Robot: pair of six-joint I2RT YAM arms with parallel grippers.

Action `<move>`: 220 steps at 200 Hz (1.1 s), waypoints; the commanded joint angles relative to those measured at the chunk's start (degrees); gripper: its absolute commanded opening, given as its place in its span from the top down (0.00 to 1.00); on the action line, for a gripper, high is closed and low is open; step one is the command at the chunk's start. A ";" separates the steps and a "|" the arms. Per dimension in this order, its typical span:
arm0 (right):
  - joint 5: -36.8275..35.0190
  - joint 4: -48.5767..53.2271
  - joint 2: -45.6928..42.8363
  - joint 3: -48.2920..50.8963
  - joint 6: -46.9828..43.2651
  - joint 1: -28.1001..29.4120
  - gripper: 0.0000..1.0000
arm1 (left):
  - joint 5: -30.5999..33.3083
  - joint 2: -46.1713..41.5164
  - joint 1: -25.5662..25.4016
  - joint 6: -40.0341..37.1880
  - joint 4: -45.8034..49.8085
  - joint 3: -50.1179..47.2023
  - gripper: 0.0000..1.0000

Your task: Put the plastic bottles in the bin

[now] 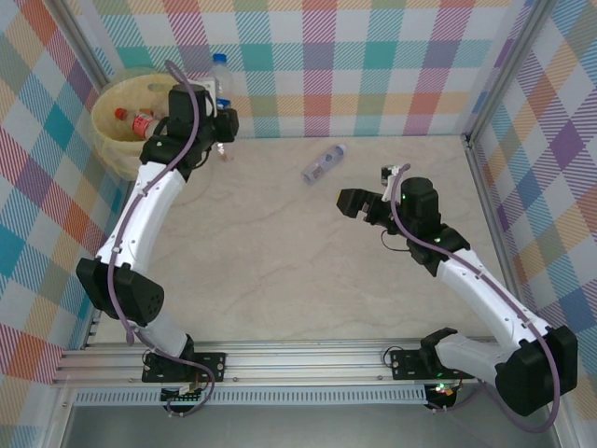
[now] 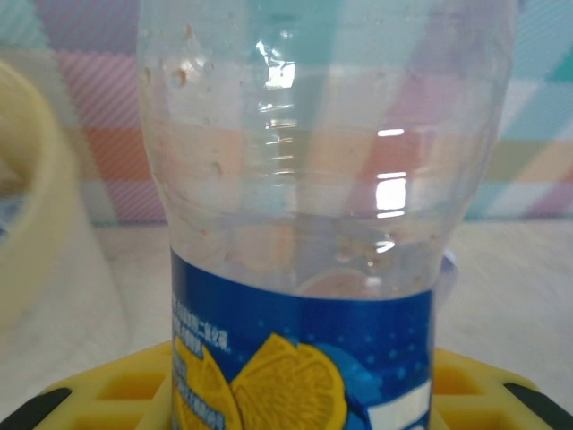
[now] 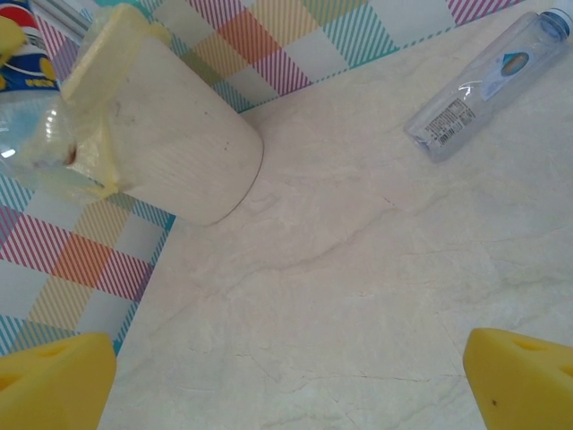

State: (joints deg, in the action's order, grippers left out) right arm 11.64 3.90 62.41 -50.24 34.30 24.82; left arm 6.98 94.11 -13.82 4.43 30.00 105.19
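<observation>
Plastic bottles: three can be counted.
- The held bottle (image 2: pixel 295 224) has a blue label with a lemon picture and a blue cap. It stands upright in the left end effector (image 1: pixel 222 119), which is closed on its lower body. It is just beside the right rim of the bin (image 1: pixel 112 154) and not clearly over the opening.
- The loose bottle (image 1: pixel 324 163) lies on its side on the tabletop (image 1: pixel 280 261), well apart from the bin.
- The red-capped bottle (image 1: pixel 135 119) lies inside the bin. More may be under it; I cannot tell.

Other counts: one bin, two end effectors.

The right end effector (image 3: pixel 288 374) has its jaws wide apart and holds nothing. It hovers over bare tabletop near the loose bottle without touching it.

Risks, as I judge them:
- Letting go at this spot would likely drop the held bottle outside the bin or onto its rim, because it is not yet over the opening.
- A low sideways move could catch the bottle's base on the rim and shove or tip the bin.
- The smooth, thin plastic is gripped low, so the bottle may tilt or slip.
- The loose bottle is round and may roll away if one finger nudges it first.
</observation>
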 commanded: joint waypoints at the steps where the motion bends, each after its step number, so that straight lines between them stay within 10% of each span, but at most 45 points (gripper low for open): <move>1: 0.25 -1.37 -1.53 1.07 0.85 0.15 0.00 | 9.06 -1.22 2.42 2.75 -2.83 2.90 0.58; 55: 1.40 -2.04 0.22 0.48 1.85 0.14 0.00 | 17.62 0.96 9.50 9.01 -5.57 9.45 0.58; 196: 0.42 0.27 -0.97 1.54 5.69 0.28 0.00 | 11.55 16.42 22.26 14.17 3.67 20.93 0.57; 220: 0.68 1.04 -0.37 0.87 5.43 0.30 0.00 | 10.16 18.10 22.26 16.72 7.26 22.20 0.44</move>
State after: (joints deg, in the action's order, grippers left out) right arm 12.08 4.78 61.41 -48.77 39.13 24.82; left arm 18.81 111.18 8.01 17.91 33.41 124.57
